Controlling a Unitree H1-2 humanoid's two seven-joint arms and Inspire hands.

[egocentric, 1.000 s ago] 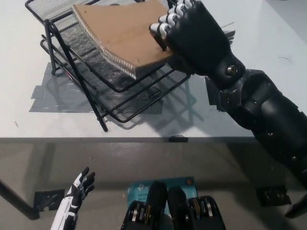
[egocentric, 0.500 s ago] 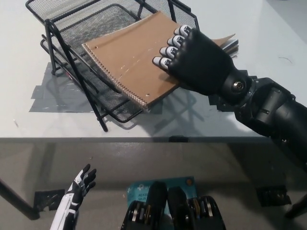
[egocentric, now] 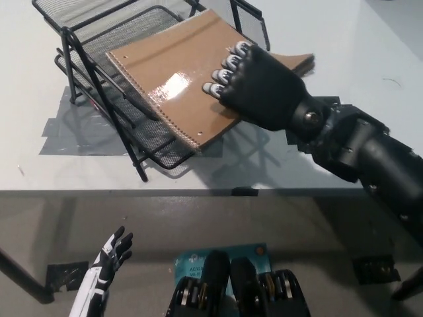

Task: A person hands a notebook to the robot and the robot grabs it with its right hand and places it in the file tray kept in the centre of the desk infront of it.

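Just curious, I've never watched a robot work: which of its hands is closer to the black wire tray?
The right. The black right hand holds the brown notebook over the wire tray. The white left hand hangs low, below the desk edge, far from it.

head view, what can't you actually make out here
- Underside of the notebook and the right hand palm side gripping it: hidden by the cover and the hand's back.
- Whether the notebook touches the file tray: the notebook covers the contact.
- Tray's far end: cut off by the top edge.
- Left hand, resting low beside the desk: small, forearm cut off by the bottom edge.
- Tape under the tray: partly covered by mesh.
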